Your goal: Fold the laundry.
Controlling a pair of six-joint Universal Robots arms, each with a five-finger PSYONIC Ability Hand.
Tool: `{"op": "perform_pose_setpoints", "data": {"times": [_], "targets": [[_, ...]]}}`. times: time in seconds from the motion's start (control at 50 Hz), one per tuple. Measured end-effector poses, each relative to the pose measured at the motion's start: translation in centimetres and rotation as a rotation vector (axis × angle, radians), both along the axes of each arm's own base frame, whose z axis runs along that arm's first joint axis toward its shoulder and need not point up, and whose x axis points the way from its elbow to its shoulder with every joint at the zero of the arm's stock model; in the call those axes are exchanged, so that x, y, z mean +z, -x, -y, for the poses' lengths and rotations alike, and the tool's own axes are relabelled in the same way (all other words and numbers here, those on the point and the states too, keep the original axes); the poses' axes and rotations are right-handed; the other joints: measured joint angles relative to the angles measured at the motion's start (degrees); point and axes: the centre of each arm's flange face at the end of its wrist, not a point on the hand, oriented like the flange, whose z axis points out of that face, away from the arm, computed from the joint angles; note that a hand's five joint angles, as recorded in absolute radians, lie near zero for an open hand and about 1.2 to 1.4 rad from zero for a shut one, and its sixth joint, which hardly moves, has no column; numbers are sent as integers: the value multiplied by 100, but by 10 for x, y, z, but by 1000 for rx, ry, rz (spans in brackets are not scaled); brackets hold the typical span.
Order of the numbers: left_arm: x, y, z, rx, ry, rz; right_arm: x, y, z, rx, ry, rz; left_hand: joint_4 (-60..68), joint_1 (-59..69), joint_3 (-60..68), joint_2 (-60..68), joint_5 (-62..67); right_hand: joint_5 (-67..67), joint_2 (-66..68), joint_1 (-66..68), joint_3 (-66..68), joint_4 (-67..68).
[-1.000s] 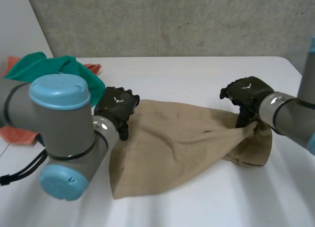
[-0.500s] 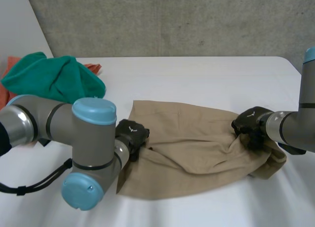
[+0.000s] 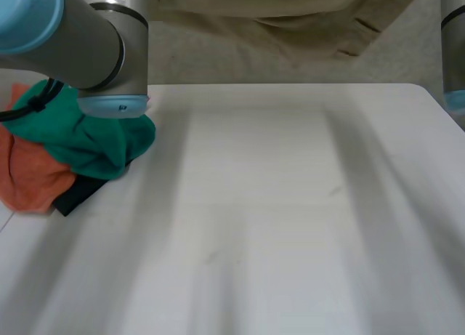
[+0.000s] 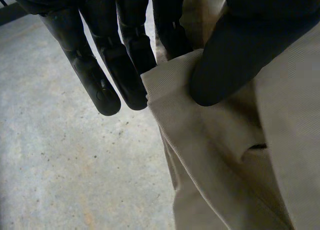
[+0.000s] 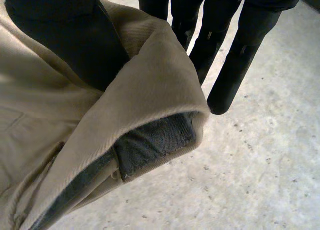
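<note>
We hold the cloth (image 3: 276,19) aloft | left robot hand (image 4: 240,45) and right robot hand (image 5: 70,40) each pinch an edge (thumb against fingers) | long axis runs hand to hand, above the counter (image 3: 276,226)

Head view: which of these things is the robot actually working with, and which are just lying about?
In use: tan garment, pinched by left hand and right hand.
Lying about: green cloth, orange cloth, dark cloth, piled on the table.
</note>
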Motion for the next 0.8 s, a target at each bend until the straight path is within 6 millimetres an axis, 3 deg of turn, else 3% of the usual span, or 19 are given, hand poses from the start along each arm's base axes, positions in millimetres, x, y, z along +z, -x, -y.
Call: {"op": "perform_pose_setpoints", "data": {"times": [0.02, 0.1, 0.14, 0.22, 0.24, 0.28, 0.34, 0.42, 0.46, 0.48, 0.5, 0.58, 0.8], "targets": [[-3, 0, 0, 0, -8, 5, -3, 0, 0, 2, -10, -5, 0, 0, 0, 0, 0, 0, 0, 11, 0, 0], [-45, 0, 3, -1, -126, 84, -40, -6, 4, 28, -153, -69, 0, 0, 30, 0, 0, 0, 0, 11, 0, 0], [-69, 0, 3, -2, -190, 126, -60, -10, 5, 48, -230, -103, 1, 0, 30, 2, 0, 0, 0, 11, 0, 1], [-134, -2, -2, -4, -360, 238, -122, -22, 0, 110, -445, -192, 3, 2, 30, 15, 0, 0, 0, 11, 0, 1], [-143, -2, -3, -4, -381, 253, -128, -23, -1, 115, -466, -200, 3, 2, 30, 15, 0, 0, 0, 11, 0, 1], [-186, -4, -11, -7, -497, 330, -168, -28, -8, 140, -605, -258, 8, 8, 31, 15, 0, 0, 0, 11, 0, 1], [-230, -10, -25, -9, -633, 422, -209, -32, -19, 156, -744, -334, 20, 9, 33, 15, 0, 0, 0, 11, 0, 1], [-265, -20, -44, -10, -782, 522, -245, -35, -38, 167, -874, -447, -56, 8, -43, -63, -16, 0, 0, 11, 0, 1], [-270, -26, -53, -10, -832, 554, -253, -35, -45, 166, -905, -488, -342, -178, -298, -386, -196, -330, -369, -208, -353, -398], [-271, -28, -56, -10, -848, 564, -255, -35, -47, 165, -914, -500, -1065, -845, -1008, -1029, -864, -921, -876, -649, -941, -1001], [-269, -32, -62, -10, -875, 580, -257, -35, -51, 162, -927, -521, -2336, -2182, -2327, -2366, -2120, -2135, -2071, -1819, -2138, -2204], [-252, -40, -75, -11, -895, 589, -252, -32, -57, 143, -928, -541, -3578, -3279, -3506, -3524, -3373, -4683, -4512, -4322, -4634, -4754], [-186, -60, -107, -19, -776, 516, -208, -21, -72, 104, -857, -505, -4139, -3600, -4015, -4038, -3940, -5074, -4700, -4497, -4917, -5038]]}}
